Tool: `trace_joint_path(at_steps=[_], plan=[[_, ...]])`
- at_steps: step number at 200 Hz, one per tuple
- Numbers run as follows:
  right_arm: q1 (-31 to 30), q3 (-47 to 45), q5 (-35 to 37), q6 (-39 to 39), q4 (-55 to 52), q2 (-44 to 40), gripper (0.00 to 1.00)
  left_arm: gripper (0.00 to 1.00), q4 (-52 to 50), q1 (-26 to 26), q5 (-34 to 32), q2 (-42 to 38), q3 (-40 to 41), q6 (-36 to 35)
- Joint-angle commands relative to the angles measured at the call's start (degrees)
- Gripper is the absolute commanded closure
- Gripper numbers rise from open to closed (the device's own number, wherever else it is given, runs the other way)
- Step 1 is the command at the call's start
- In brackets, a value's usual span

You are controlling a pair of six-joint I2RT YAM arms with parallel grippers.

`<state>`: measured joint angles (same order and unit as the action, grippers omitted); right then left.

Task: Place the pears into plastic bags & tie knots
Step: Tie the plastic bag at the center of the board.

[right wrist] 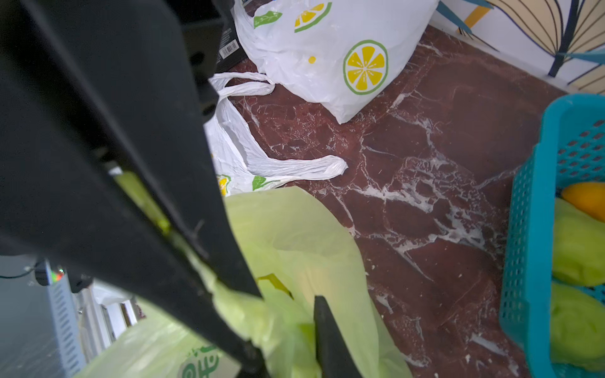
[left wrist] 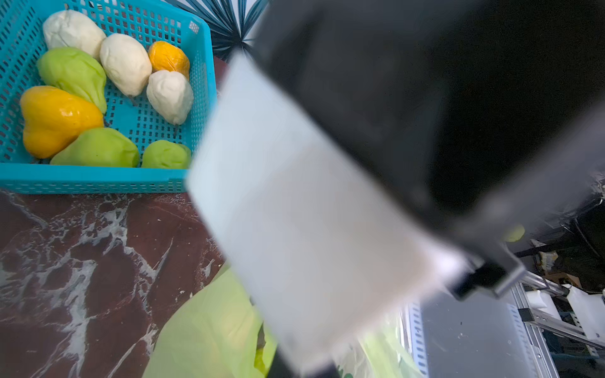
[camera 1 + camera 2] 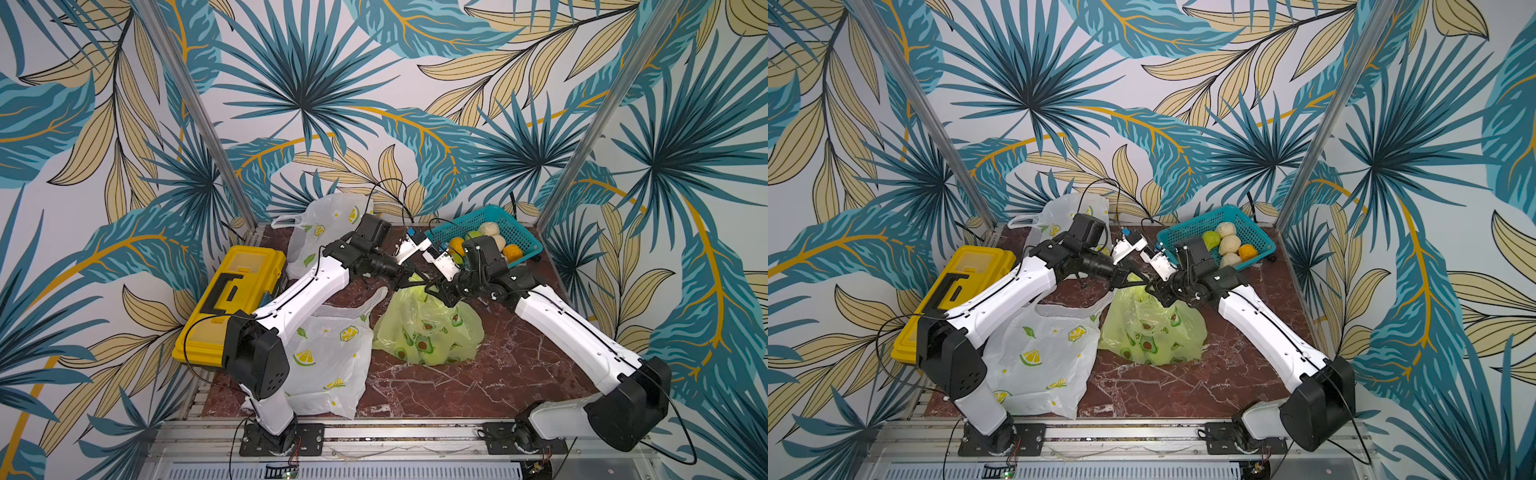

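Green bag [image 3: 428, 332] lies in the middle of the table [image 3: 498, 374] in both top views, and its top is drawn up to the place where my two pincers meet. My left pincer [image 3: 417, 280] is clenched there on the bag's plastic. My right pincer [image 3: 434, 293] is just beside it, and whether it is closed I cannot tell. The pears [image 3: 496, 241] are in the basket [image 3: 469, 216] at the back right. One white bag [image 3: 332, 365] lies flat at the front left, a second [image 3: 316, 216] at the back, with a yellow box [image 3: 199, 332] beside them

In the left wrist view, eight pears [image 2: 126, 63] lie in the basket [image 2: 98, 176]: three cream, three green, two orange. Something blurred, white and black, hides much of this view

In the right wrist view, a strip of the green bag [image 1: 294, 235] is squeezed between my left fingers [image 1: 196, 183], which lie tight together. One right finger [image 1: 330, 337] stands against the bag
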<state>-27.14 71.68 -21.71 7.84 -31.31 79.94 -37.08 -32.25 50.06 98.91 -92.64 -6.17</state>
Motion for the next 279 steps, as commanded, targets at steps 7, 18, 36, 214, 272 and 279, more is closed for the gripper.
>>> trace_joint_path(at_steps=[7, 18, 36, 214, 272, 279], plan=[[0.7, -6.4, 1.3, -5.6, 12.5, -0.5, 1.0, 0.87, 2.0, 1.8, 7.9, -2.0, 1.3, 4.9], [0.6, -9.5, 1.4, -7.0, 17.9, -1.8, 1.0, 0.82, 3.1, 3.0, 10.1, -2.7, 3.0, 6.4], [0.4, -14.0, 2.3, -9.8, 26.5, -4.1, 1.0, 0.68, 3.4, 4.3, 11.8, -3.3, 6.3, 6.7], [-2.6, -40.6, 3.8, -23.3, 99.1, -2.0, 1.0, 0.54, 11.7, 9.1, 12.0, -16.7, 19.1, 11.3], [-2.6, -38.2, 2.2, -25.5, 99.0, -0.3, 1.0, 0.54, 25.3, 7.0, 3.4, -7.4, 15.9, 17.0], [-2.6, -37.8, 2.0, -26.3, 99.2, -0.1, 1.0, 0.54, 26.6, 5.9, 4.2, -6.6, 15.9, 17.2]])
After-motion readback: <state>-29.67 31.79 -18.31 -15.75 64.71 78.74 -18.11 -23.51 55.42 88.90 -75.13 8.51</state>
